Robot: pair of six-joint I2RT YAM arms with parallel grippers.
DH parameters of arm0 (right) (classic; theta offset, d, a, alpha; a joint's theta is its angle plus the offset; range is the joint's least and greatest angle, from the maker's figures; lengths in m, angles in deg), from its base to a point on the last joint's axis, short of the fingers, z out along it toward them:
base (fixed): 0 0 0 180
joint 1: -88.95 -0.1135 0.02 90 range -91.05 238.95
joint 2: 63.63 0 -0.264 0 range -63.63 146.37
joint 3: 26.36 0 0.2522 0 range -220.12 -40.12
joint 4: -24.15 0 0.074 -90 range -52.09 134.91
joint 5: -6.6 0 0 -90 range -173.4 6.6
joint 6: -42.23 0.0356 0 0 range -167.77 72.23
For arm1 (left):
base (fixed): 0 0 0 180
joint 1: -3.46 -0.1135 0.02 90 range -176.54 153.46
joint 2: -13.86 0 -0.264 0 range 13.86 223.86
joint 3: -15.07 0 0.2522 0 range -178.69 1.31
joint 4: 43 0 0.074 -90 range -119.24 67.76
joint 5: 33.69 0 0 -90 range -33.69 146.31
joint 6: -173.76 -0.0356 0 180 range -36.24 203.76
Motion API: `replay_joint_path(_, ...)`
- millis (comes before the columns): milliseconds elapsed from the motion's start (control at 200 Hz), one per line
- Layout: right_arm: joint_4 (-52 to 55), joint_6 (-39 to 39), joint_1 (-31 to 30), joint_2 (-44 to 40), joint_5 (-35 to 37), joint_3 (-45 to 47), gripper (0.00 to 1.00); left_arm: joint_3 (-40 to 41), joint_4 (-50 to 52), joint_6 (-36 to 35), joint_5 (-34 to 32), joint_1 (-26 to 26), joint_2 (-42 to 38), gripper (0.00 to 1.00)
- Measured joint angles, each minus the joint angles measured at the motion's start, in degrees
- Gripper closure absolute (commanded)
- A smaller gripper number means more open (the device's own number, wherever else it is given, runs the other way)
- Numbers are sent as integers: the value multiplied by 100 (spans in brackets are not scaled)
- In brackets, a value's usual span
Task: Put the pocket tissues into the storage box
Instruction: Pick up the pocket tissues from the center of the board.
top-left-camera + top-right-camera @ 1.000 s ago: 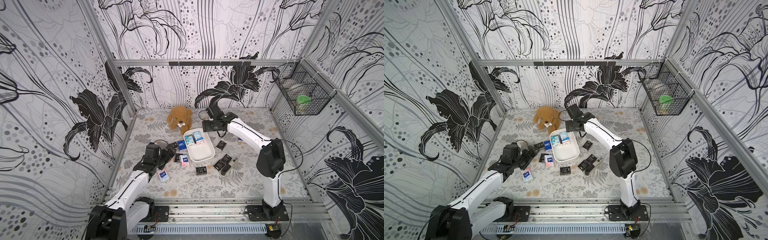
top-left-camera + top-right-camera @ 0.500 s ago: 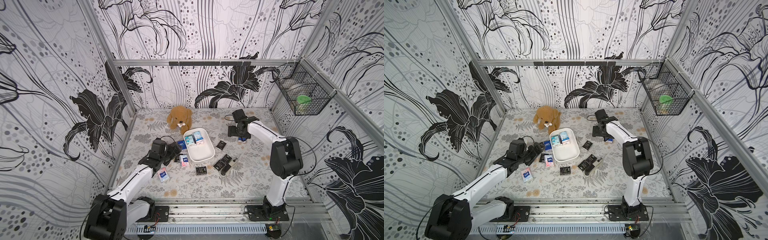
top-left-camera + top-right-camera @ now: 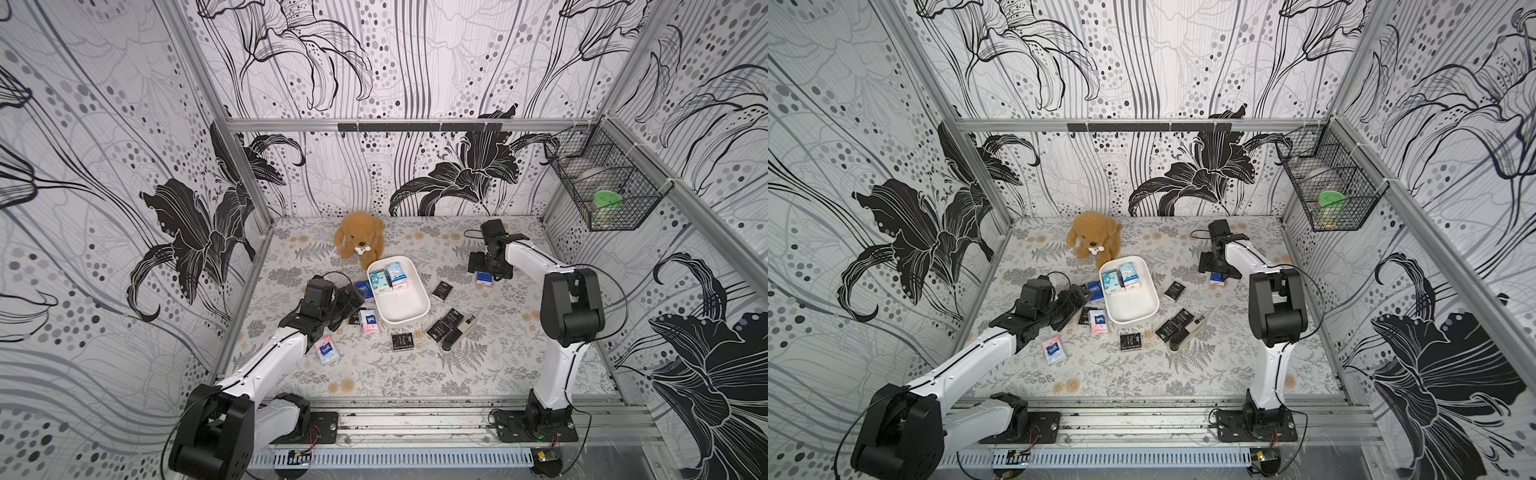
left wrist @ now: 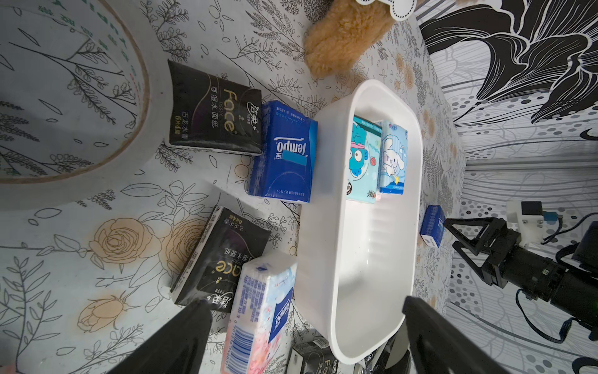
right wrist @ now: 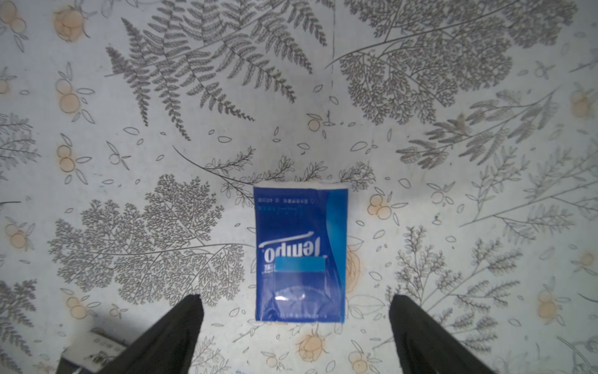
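Pink-white, black and blue pocket tissues [image 3: 368, 322] lie loose around the white storage box [image 3: 405, 309], both grippers wide and empty.
Nearest the rail [image 3: 415, 419], a pink-white packet [image 3: 327, 350] lies beside the left arm [image 3: 270, 357], a black packet [image 3: 402, 341] and a black-and-silver stapler-like tool [image 3: 457, 336] further right. The left gripper [image 4: 304, 301], jaws spread, points at the box's left wall, black packets [image 4: 220, 255] just beside it. Two light blue cartoon packets [image 3: 388, 277] lie in the box's far end. Beyond, the right gripper [image 5: 294, 298] stands spread either side of a dark blue packet [image 5: 299, 255] flat on the mat [image 3: 415, 374], clear of both fingers [image 5: 174, 330]. A teddy bear [image 3: 359, 239] sits farthest.
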Motion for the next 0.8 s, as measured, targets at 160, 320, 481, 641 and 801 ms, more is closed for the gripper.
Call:
replay_joint_path(160, -20, -149, 0, 168, -7, -83, 10, -35, 0, 2, -20, 0, -2, 3)
replay_joint_path(320, -22, -256, 0, 271, -15, -90, 19, -61, 2, 17, -28, 0, -2, 3)
replay_joint_path(481, -81, -251, 0, 317, -83, -90, 29, -61, 4, 33, -50, 0, -2, 3)
replay_joint_path(641, -164, -240, 0, 328, -125, -90, 35, -61, 7, 39, -70, 0, -26, 3)
replay_joint_path(801, -197, -247, 0, 330, -125, -90, 29, -61, 7, 39, -109, 0, -103, 3)
